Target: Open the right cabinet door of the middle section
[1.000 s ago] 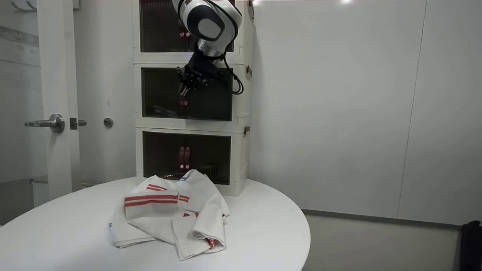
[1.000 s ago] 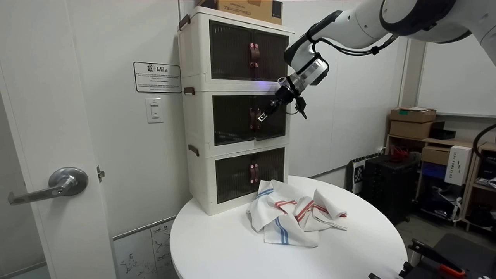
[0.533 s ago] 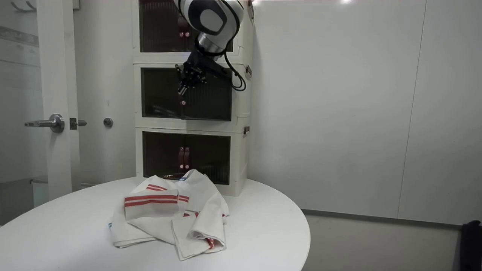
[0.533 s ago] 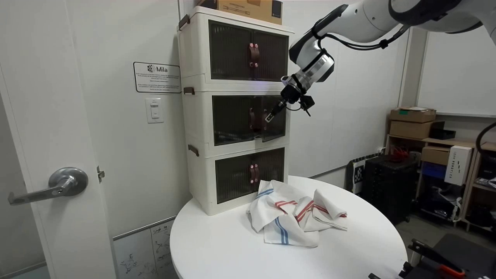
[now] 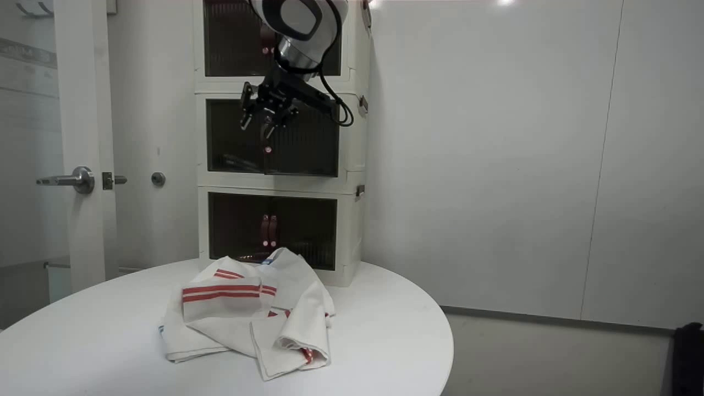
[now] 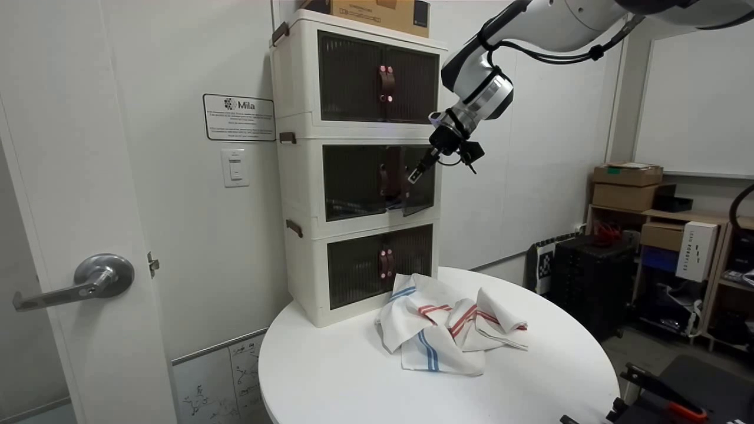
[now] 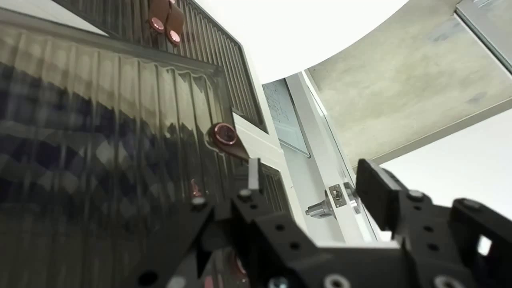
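The right cabinet door (image 6: 423,185) of the middle section (image 6: 353,226) stands ajar, its inner edge swung outward from the left panel. In the wrist view this ribbed tinted door (image 7: 120,132) fills the left side. Its brown handle (image 7: 227,137) with rose rivets runs behind one of my fingertips; whether they touch I cannot tell. My gripper (image 7: 314,180) has its jaws spread, with nothing seen between them. In an exterior view the gripper (image 5: 256,126) hangs in front of the door's inner edge, one finger near the handle (image 5: 268,149).
Alike boxes with closed doors sit above (image 6: 353,76) and below (image 6: 359,271). A crumpled striped towel (image 6: 436,330) lies on the round white table (image 6: 330,371) before the stack. A white room door (image 6: 88,206) with a lever handle is nearby.
The right door has swung further out, widening the gap beside the left panel. My arm has drawn back from the cabinet. The jaws, closed at the handle before, have spread apart.
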`<move>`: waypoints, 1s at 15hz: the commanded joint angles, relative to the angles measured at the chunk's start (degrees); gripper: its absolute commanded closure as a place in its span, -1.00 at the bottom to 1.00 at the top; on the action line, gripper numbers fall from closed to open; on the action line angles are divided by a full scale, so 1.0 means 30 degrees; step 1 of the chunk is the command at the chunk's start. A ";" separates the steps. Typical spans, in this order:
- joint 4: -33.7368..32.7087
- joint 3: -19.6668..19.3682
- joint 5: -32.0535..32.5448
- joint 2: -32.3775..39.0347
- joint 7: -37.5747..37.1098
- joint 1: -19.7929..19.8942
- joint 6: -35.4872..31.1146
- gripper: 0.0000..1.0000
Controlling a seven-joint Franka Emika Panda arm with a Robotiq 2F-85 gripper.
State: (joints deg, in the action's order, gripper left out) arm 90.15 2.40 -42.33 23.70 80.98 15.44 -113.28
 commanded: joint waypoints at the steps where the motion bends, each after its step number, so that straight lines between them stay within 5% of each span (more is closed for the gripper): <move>1: 0.1627 -0.0382 0.0453 -0.1612 -0.0779 -0.0766 -0.0219 -0.85; 3: 0.1903 -0.0574 0.0629 -0.1933 -0.1451 -0.0972 -0.0818 -1.00; 9: 0.2619 -0.1199 0.2604 -0.2904 -0.5830 -0.1961 -0.3667 -1.00; 15: 0.2499 -0.1745 0.9316 -0.4179 -1.4029 -0.2944 -0.3672 -1.00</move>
State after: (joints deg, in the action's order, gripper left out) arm 96.03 -1.36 -22.73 14.31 49.13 8.68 -123.99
